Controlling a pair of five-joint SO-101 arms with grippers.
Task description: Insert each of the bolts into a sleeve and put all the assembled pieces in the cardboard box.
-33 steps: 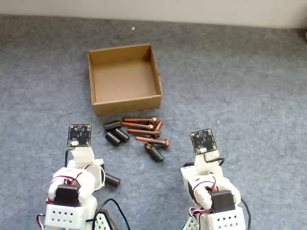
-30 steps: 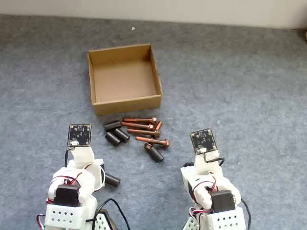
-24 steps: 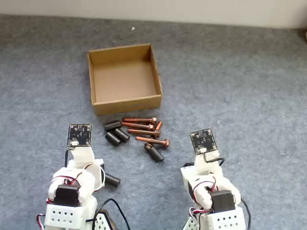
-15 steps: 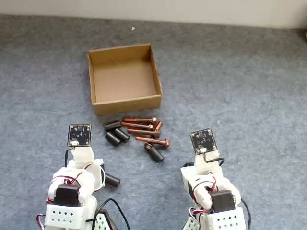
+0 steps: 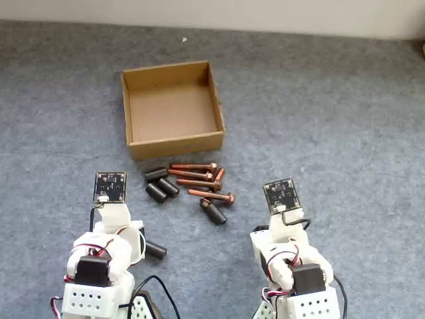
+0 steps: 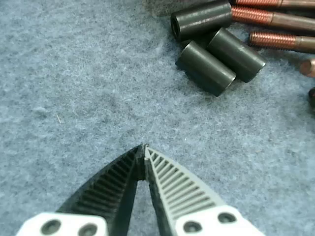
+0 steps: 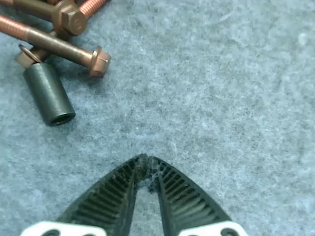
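An open cardboard box stands with nothing inside it. Just in front of it lie several copper bolts in a loose pile, with three black sleeves to their left. A further sleeve lies below the pile, and one more sleeve rests by the left arm. My left gripper is shut and holds nothing, low over bare carpet short of the three sleeves. My right gripper is also shut with nothing in it, a little way from a sleeve and a bolt.
Grey carpet covers the whole table. The right arm sits at the front edge, level with the left one. Open carpet stretches to the right of the box and the pile.
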